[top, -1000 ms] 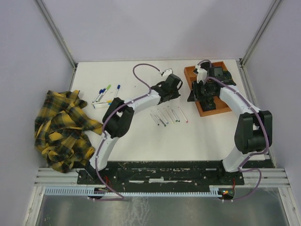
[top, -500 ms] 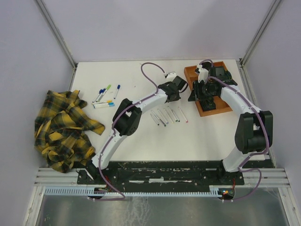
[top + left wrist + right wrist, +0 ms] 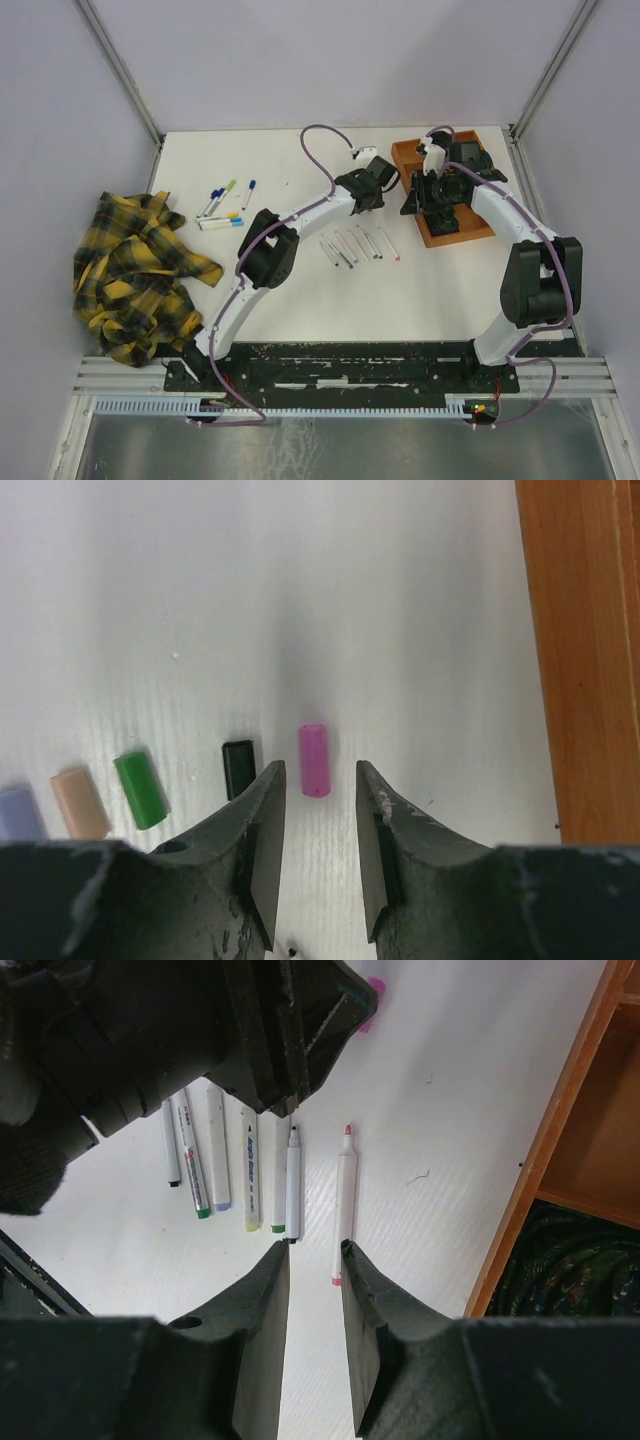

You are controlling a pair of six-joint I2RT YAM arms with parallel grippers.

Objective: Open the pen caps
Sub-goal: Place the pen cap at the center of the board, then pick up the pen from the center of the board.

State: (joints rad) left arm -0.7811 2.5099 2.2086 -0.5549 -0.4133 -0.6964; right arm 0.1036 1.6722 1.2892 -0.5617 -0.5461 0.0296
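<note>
1. Pen caps (image 3: 139,789) lie loose in a row on the white worktop (image 3: 300,580), just beyond the tips of the left jaws, each on its side and off its pen.
2. The pink cap (image 3: 313,760) lies straight ahead of the gap between the left jaws, just past the tips and touching neither.
3. To the left of it lies the black cap (image 3: 238,768), close against the left tip. Farther left are the green cap (image 3: 139,789), the peach cap (image 3: 80,802) and the lilac cap (image 3: 20,812), which the frame edge cuts off.
4. The left jaws stand partly open with nothing between them.
5. To the right of the left jaws runs the rim of the orange wooden tray (image 3: 580,660).
6. The right jaws stand a narrow way apart and hold nothing.
7. Ahead of the right jaws lie uncapped pens (image 3: 250,1175) side by side. The black-tipped pen (image 3: 292,1185) is in line with the left tip, the pink-tipped pen (image 3: 343,1205) is in line with the right tip, and the others are off to the left.
8. Beyond those pens the left arm (image 3: 300,215) reaches in, with the pink cap showing by its tip.
9. Well to the left of both jaws lie capped pens (image 3: 220,222) and a yellow plaid cloth (image 3: 135,275).
</note>
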